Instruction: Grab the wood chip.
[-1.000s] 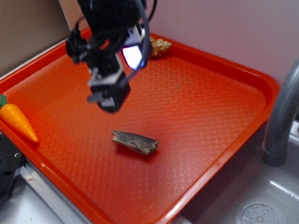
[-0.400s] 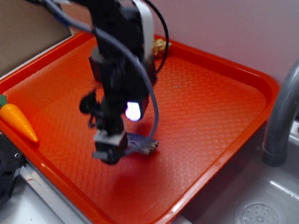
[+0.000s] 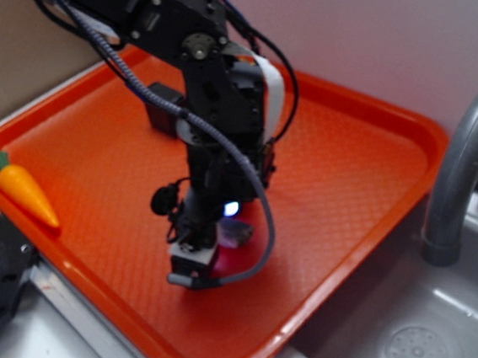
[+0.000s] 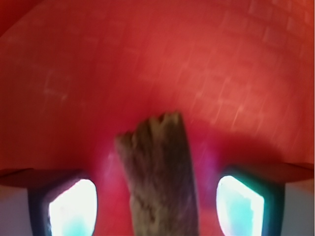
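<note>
The wood chip [image 4: 157, 167], a flat grey-brown piece with a jagged end, lies on the orange tray [image 3: 372, 116]. In the wrist view it sits between my two fingertips [image 4: 73, 209], with a strip of tray showing on each side. My gripper [image 4: 157, 209] is open and lowered around the chip, not touching it that I can see. In the exterior view the gripper [image 3: 221, 232] stands upright over the chip, and only the chip's right end [image 3: 239, 230] shows past it.
A toy carrot [image 3: 24, 192] lies at the tray's left edge. A grey faucet [image 3: 460, 166] and a sink with a drain [image 3: 419, 357] are to the right. The tray's raised rim runs well in front of the gripper.
My gripper has moved almost straight down, until its fingers straddle the wood chip. The chip has not moved.
</note>
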{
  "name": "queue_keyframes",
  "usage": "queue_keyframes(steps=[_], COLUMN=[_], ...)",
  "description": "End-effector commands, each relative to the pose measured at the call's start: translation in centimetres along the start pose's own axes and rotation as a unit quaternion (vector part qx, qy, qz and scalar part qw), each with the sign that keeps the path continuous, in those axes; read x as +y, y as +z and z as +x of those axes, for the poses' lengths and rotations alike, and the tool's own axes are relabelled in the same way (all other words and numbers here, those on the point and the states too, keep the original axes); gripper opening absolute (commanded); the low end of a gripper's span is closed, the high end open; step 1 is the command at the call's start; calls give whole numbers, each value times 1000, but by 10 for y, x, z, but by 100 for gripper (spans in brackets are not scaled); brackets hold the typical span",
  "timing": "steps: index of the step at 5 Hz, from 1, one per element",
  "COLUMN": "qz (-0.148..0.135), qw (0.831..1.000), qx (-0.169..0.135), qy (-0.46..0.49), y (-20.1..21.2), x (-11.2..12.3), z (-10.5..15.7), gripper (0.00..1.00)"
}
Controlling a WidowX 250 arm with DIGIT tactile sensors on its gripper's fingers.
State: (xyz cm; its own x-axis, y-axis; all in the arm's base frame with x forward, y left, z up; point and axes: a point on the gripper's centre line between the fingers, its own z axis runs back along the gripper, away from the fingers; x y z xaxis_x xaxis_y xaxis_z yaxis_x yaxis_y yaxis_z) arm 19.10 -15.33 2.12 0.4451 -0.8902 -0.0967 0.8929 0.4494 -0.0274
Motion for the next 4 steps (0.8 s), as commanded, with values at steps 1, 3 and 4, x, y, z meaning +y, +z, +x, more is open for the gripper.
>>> queue_keyframes(steps=[1, 3, 4], qz=[24, 42, 58], qw=[1000, 997, 983], qx=[18, 31, 27], qy=[6, 51, 173], y=[0, 16, 58], x=[-15, -10, -3], z=[-6, -13, -24], gripper=[0, 0, 0])
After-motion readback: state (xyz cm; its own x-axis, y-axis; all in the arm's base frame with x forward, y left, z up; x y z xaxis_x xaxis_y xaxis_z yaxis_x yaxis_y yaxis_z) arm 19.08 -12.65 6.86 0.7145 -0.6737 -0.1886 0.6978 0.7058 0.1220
